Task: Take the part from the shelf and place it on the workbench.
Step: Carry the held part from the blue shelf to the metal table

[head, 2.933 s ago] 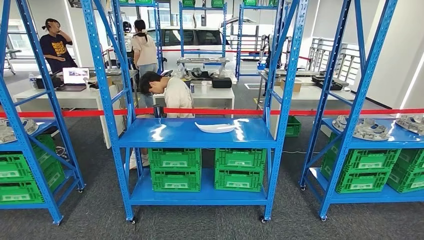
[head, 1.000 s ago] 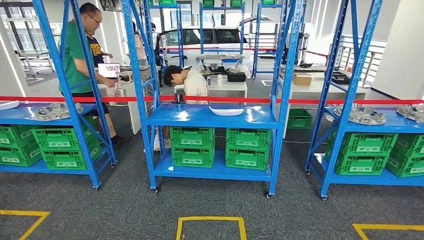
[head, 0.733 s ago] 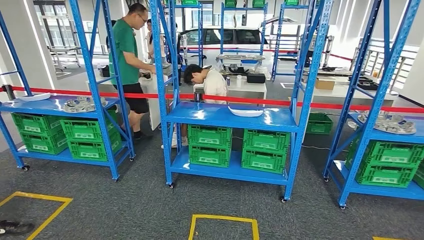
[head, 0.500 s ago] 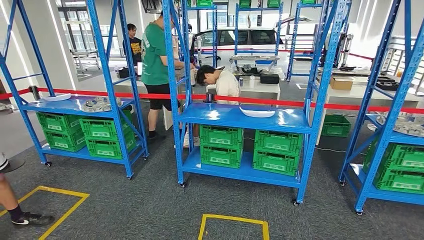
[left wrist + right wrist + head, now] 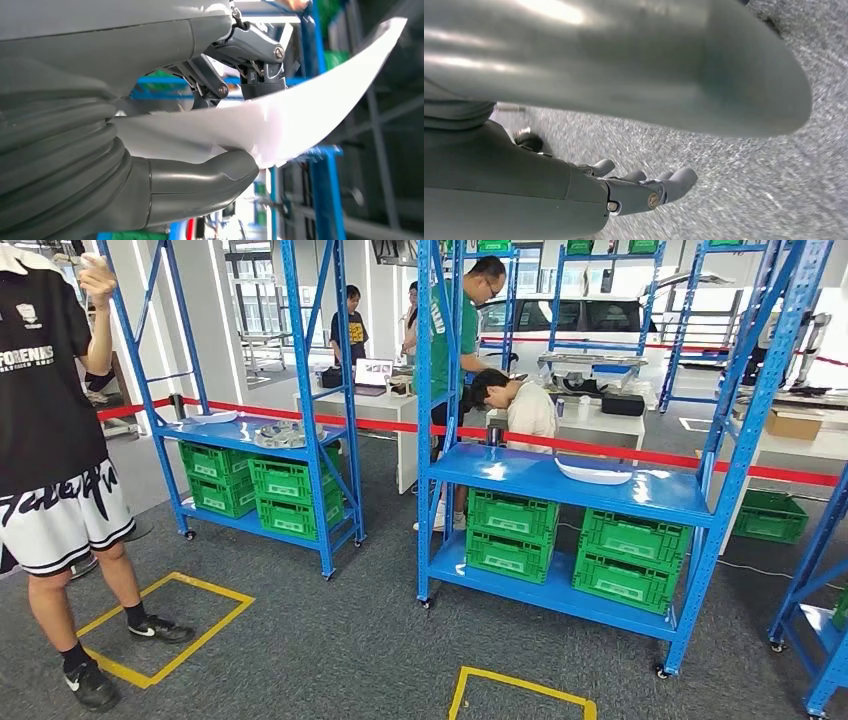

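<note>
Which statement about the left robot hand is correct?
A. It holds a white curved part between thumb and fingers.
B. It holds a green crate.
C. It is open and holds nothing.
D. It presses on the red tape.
A: in the left wrist view the left robot hand grips the white curved part, with the thumb on one side and the dark fingers on the other.

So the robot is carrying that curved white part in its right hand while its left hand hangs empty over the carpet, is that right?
Not quite: the hands are swapped. The left wrist view shows the left hand gripping the curved white part between thumb and fingers. The right wrist view shows the right hand hanging empty over the carpet.
</note>
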Action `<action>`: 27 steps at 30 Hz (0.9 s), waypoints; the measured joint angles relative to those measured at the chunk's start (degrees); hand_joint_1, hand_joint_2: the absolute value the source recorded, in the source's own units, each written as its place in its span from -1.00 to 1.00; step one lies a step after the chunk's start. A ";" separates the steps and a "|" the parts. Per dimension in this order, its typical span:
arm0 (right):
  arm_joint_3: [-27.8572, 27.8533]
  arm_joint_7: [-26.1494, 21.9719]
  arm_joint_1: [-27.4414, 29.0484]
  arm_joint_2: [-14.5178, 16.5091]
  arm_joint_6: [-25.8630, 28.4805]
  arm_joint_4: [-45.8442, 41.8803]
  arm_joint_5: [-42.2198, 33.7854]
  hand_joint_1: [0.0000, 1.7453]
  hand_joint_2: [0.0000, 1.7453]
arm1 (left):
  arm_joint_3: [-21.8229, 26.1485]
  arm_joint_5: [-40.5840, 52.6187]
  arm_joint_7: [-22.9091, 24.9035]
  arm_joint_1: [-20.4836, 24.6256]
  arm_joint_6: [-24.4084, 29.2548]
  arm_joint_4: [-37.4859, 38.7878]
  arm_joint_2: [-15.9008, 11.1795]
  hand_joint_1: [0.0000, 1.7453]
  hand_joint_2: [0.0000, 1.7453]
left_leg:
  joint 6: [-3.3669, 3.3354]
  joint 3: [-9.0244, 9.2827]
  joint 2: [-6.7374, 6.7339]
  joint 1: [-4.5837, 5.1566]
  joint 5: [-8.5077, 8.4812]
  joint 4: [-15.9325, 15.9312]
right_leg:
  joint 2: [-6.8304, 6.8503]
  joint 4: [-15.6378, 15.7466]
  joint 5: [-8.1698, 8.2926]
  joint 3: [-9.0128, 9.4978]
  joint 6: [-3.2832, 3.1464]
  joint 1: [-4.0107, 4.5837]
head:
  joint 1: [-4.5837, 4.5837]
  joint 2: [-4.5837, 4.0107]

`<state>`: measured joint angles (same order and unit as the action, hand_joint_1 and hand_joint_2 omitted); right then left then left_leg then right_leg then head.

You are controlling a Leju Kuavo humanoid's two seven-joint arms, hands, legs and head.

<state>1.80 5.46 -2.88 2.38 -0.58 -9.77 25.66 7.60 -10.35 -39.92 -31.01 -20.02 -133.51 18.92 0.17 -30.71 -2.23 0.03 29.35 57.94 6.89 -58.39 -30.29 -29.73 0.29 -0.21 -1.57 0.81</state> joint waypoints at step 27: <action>2.49 2.80 0.01 -0.54 -4.80 0.33 1.87 -1.00 -1.00 | -31.02 6.27 1.29 0.70 47.38 -2.38 -23.86 1.00 1.00 | 1.69 -0.45 -1.88 -0.35 0.59 1.66 | -0.12 -0.52 -0.07 -0.68 -1.32 -0.10 | 0.03 0.00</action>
<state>4.28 8.27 -2.87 1.84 -5.38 -9.44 27.53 -23.42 -4.08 -38.63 -30.31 27.37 -135.88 -4.93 1.86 -31.16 -4.11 -0.32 29.93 59.60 6.77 -58.91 -30.35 -30.41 -1.04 -0.31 -1.54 0.82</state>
